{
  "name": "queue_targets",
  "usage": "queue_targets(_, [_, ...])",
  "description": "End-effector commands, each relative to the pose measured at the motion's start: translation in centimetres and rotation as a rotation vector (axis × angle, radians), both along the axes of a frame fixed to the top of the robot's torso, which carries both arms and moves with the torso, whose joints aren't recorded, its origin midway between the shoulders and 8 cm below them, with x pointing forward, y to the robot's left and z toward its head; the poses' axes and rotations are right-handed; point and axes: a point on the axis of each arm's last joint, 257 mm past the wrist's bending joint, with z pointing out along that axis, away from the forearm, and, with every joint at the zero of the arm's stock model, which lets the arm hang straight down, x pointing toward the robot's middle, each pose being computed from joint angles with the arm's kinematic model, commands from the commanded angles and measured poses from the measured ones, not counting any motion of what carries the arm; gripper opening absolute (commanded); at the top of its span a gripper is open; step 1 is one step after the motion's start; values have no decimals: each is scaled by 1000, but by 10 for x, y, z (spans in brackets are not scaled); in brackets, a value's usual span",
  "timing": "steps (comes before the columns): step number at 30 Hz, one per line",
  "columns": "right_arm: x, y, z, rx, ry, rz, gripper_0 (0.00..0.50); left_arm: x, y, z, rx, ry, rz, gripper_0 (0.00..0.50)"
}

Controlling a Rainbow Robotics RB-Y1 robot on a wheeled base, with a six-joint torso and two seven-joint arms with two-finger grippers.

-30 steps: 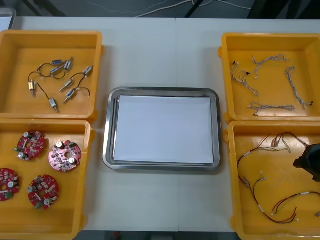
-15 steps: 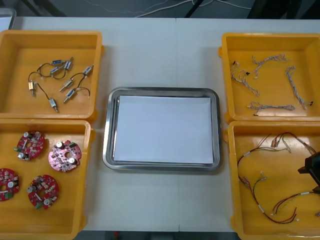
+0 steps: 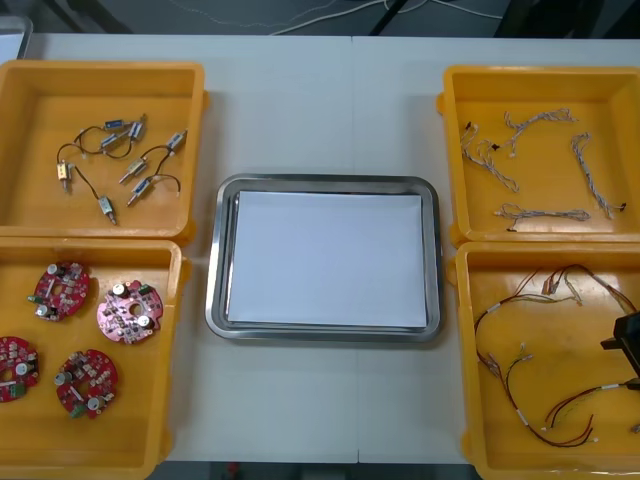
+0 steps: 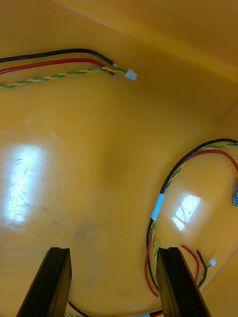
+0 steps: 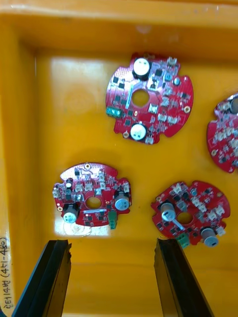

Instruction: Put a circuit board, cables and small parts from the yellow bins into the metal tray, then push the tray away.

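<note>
Circuit boards (image 3: 129,311), four round red ones, lie flat in the yellow bin (image 3: 130,432) at the lower left of the front frame. The left claw (image 5: 111,242) hangs over them with its black fingers spread wide and nothing between them; two boards sit just beyond the fingertips. At the lower right, the right claw (image 3: 627,345) shows at the frame's edge above a second bin (image 3: 565,345) of red, black and yellow cables (image 3: 512,380). Its fingers are likewise apart and empty, and one cable (image 4: 157,205) with a white sleeve runs away from the claw just beside one finger. At mid-frame the metal tray (image 3: 213,300) rests on the light table (image 3: 300,110), white inside, its long axis running left to right between the bins. Farther back, the upper-left bin (image 3: 50,110) holds small metal parts (image 3: 125,160) on thin leads, and the upper-right bin (image 3: 540,90) holds twisted blue-and-white cables (image 3: 545,213), some lying roughly left to right.
</note>
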Motion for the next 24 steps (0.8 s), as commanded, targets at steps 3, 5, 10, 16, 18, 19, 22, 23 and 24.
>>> queue_targets(3, [-17,2,-22,15,30,-52,500,-14,10,-26,47,24,-132,500])
queue_targets(5, [-18,2,-26,14,32,-58,500,-13,12,-32,50,16,-152,500])
queue_targets(10, [-19,0,-36,18,31,-75,500,-13,13,-42,61,12,-175,500])
queue_targets(16, [-20,-1,-52,-39,34,-66,500,-13,10,-62,59,-7,-163,500])
queue_targets(18, [-20,-1,-54,-49,32,-67,500,-15,8,-66,57,-3,-159,500])
queue_targets(19, [-21,-1,-56,-49,35,-72,500,-16,7,-68,52,0,-155,500])
queue_targets(22, [-22,1,-58,-46,35,-79,500,-19,5,-80,32,19,-144,500])
queue_targets(23, [-22,1,-58,-46,34,-80,500,-19,5,-84,26,23,-142,500])
queue_targets(24, [-22,1,-59,-46,35,-83,500,-20,5,-87,25,28,-141,500])
